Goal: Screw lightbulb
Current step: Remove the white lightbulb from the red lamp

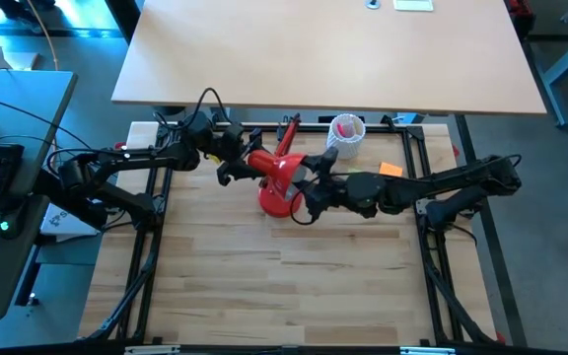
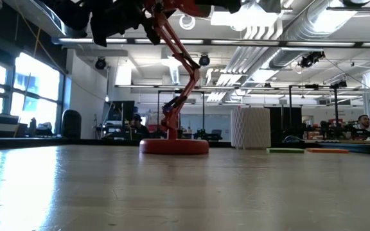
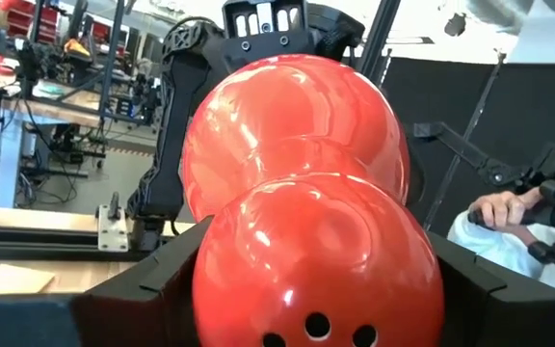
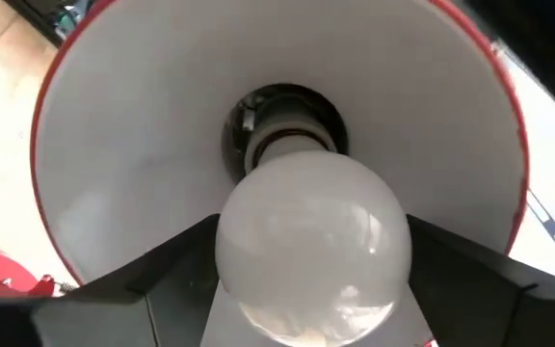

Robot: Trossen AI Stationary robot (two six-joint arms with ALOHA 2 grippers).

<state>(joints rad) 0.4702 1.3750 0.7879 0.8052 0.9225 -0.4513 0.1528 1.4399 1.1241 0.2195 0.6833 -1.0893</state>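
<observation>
A red desk lamp stands on its round base (image 2: pixel 174 146) at the middle of the table, its jointed arm (image 2: pixel 184 70) rising to the shade (image 1: pixel 282 174). My left gripper (image 1: pixel 235 168) is shut on the shade's rear from the left. My right gripper (image 1: pixel 314 189) is shut on the white lightbulb (image 4: pixel 308 243) at the shade's mouth. The bulb's neck (image 4: pixel 279 143) reaches into the socket (image 4: pixel 287 101) deep in the white inside of the shade (image 4: pixel 133 145). My left gripper (image 3: pixel 316 289) holds the shade's rounded red rear part (image 3: pixel 316 260) between its two fingers (image 3: pixel 152 284), one on each side. It comes level from the table's left. The shade is held above the table on the lamp's arm. My right gripper (image 4: pixel 306 289) pinches the bulb's round glass (image 4: pixel 249 260) between its two fingers (image 4: pixel 152 280), one on each side. It comes from the table's right, pointing into the shade's mouth. The bulb is clear of the table, its neck toward the socket.
A white perforated cup (image 1: pixel 346 133) with something pink inside stands just behind the lamp; it also shows in the low view (image 2: pixel 250 127). A flat orange piece (image 1: pixel 390 170) lies to its right. The near half of the wooden table (image 1: pixel 284 286) is open.
</observation>
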